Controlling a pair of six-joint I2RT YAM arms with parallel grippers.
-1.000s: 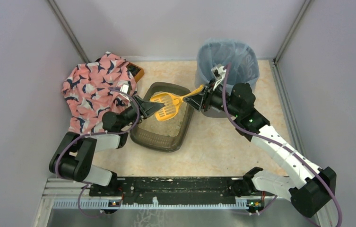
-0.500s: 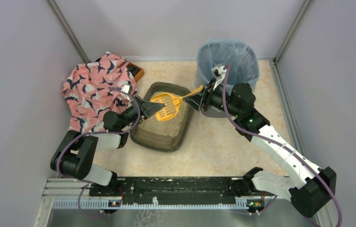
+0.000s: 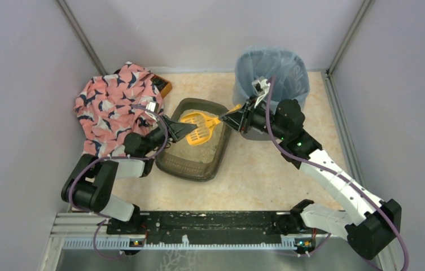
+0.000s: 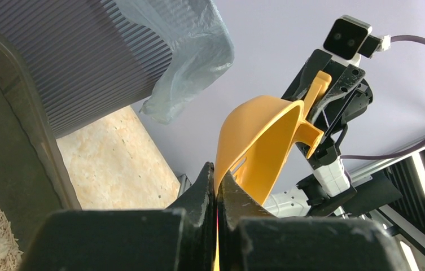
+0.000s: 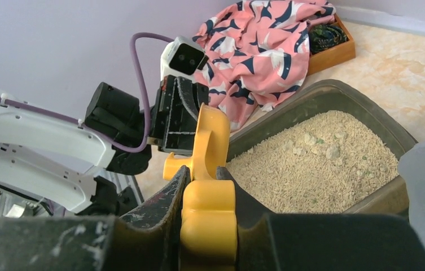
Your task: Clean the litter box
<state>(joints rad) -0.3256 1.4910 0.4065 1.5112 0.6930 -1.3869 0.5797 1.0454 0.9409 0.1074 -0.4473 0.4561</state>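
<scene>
Beige counter (image 3: 266, 169), grey walls (image 3: 210, 28). The litter box (image 3: 190, 168) lies below the yellow scoop (image 3: 200, 126), clamped by left hand (image 3: 183, 129) and right hand (image 3: 228, 119).

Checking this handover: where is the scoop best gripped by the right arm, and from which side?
The scoop's handle, from the bin side, as the right end effector does: it juts that way, while the left end effector pinches the bowl's rim over the litter box.
</scene>
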